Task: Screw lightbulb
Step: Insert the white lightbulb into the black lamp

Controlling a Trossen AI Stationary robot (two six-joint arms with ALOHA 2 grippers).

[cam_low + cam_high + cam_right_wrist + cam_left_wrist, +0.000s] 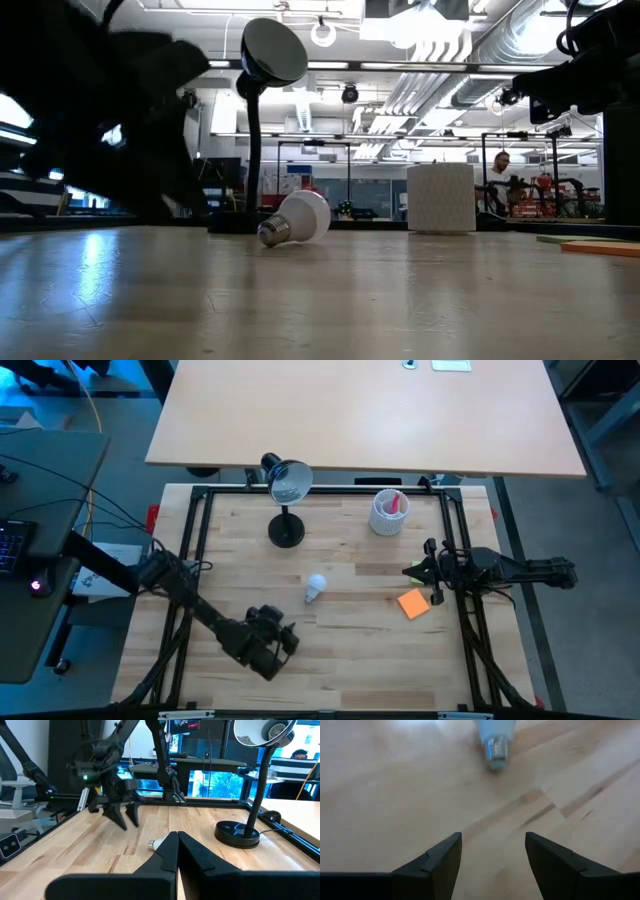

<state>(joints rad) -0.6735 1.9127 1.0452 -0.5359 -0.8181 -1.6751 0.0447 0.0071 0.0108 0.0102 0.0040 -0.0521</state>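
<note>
Lightbulb (316, 588) white, rounded, silvery screw base, lying on its side

Beyond the wooden table (340, 660) stands a pale desk (360, 415); grey floor (610, 560) surrounds it, and ceiling lights (395, 25) and ducts hang overhead.

Two dark arms, matte black throughout.
Left gripper (122, 815) and right gripper (176, 845): wedge-shaped black fingers, chunky wrist housings, green LED on left wrist.
</note>
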